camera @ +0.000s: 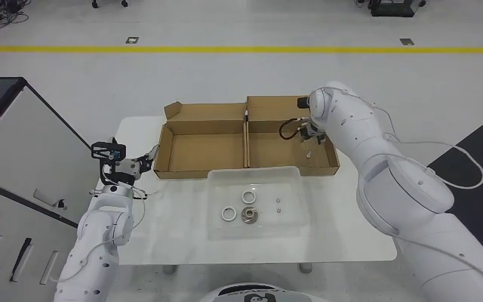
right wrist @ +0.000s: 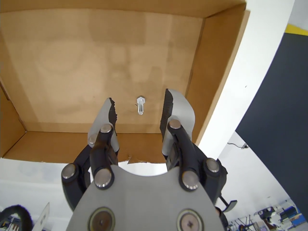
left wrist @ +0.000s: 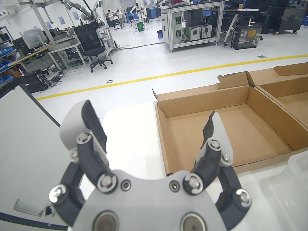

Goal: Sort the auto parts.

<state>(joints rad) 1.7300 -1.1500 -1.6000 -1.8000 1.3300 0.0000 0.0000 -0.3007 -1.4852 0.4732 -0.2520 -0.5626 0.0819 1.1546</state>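
A clear plastic tray (camera: 219,181) at the table's middle holds two white rings (camera: 249,197) (camera: 226,214), a grey metal hub (camera: 248,215) and two small bits (camera: 278,201). Behind it stand two open cardboard boxes, the left box (camera: 200,151) (left wrist: 240,131) and the right box (camera: 279,143) (right wrist: 72,49). A silver bolt (right wrist: 140,105) (camera: 309,153) lies on the right box's floor. My right gripper (right wrist: 139,109) (camera: 311,136) hangs open above that bolt, holding nothing. My left gripper (left wrist: 154,123) (camera: 143,162) is open and empty, off the left box's outer side.
A white panel (camera: 34,143) leans beside the table's left edge. The tray's wall (left wrist: 298,169) sits close to the left box's near corner. Bare white tabletop (camera: 362,226) lies right of the tray.
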